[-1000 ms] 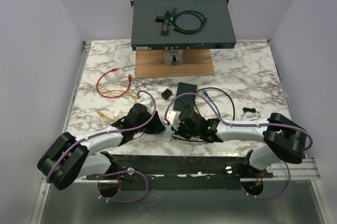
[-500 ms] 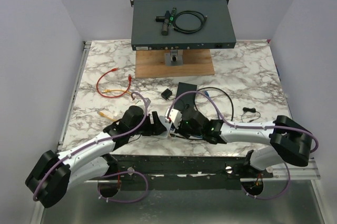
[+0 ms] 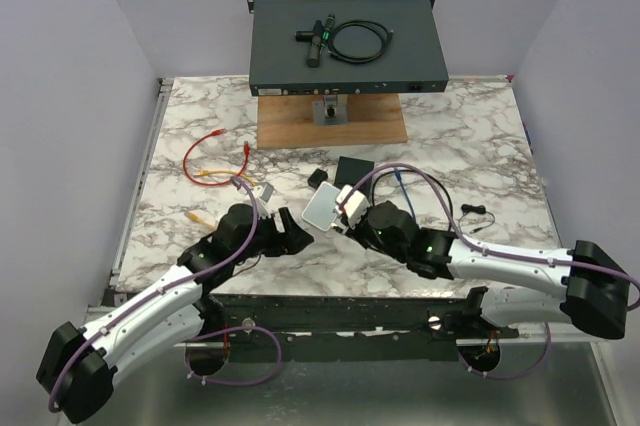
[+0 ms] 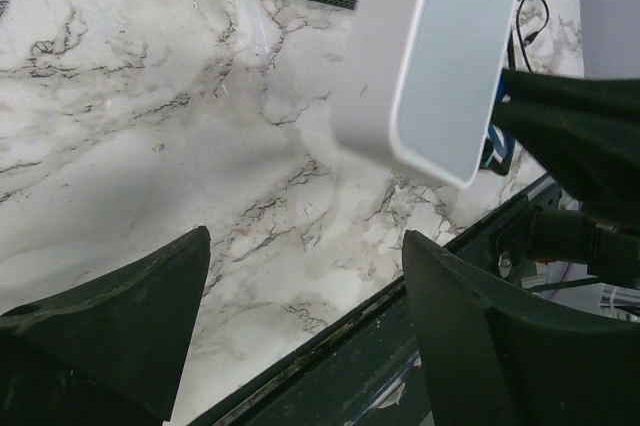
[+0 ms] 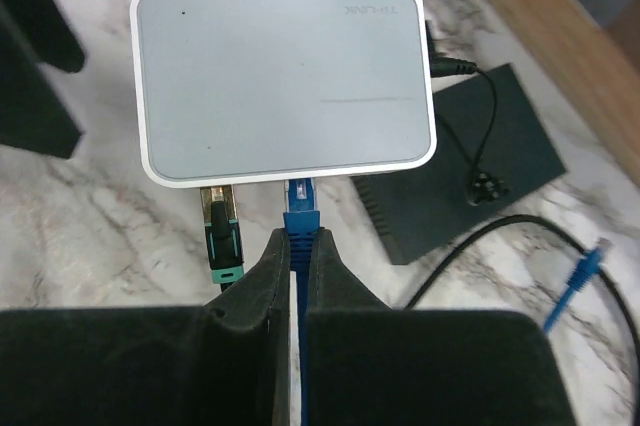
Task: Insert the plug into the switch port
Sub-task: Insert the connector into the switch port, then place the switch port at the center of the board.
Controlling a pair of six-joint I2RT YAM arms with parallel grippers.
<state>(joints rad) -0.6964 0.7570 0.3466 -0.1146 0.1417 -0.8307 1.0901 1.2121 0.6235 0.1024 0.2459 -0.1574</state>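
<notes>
**Right fingers pinching the blue plug at the switch's edge**

In the right wrist view, the right gripper [image 5: 291,266] is clamping the blue plug [image 5: 300,208], its fingers pressed together on the cable just below the connector. The plug's tip is meeting the lower edge of the white switch [image 5: 285,81], which is filling the upper centre of that frame. How deep the tip is sitting in the port cannot be told. Just left of it, a green-and-black plug [image 5: 220,236] is entering the same edge.

From above, the switch is sitting tilted in the middle of the frame, between the two grippers. The left gripper [image 3: 284,230] is standing with its fingers [image 4: 120,331] spread wide, just lower left of the switch and gripping nothing. In the left wrist view the switch is hanging in the upper right, apart from both dark fingers, and it seems to be raised off the marble.

At top centre, a dark rack unit [image 3: 280,56] is carrying a coiled black cable [image 3: 358,43] on its lid, with a wooden board [image 3: 330,126] lying just below it. A small dark box [image 3: 352,168] is resting above the switch. A red cable [image 3: 215,158] is looping at the left of the marble table [image 3: 470,146]. Plain pale walls are closing in three sides.
</notes>
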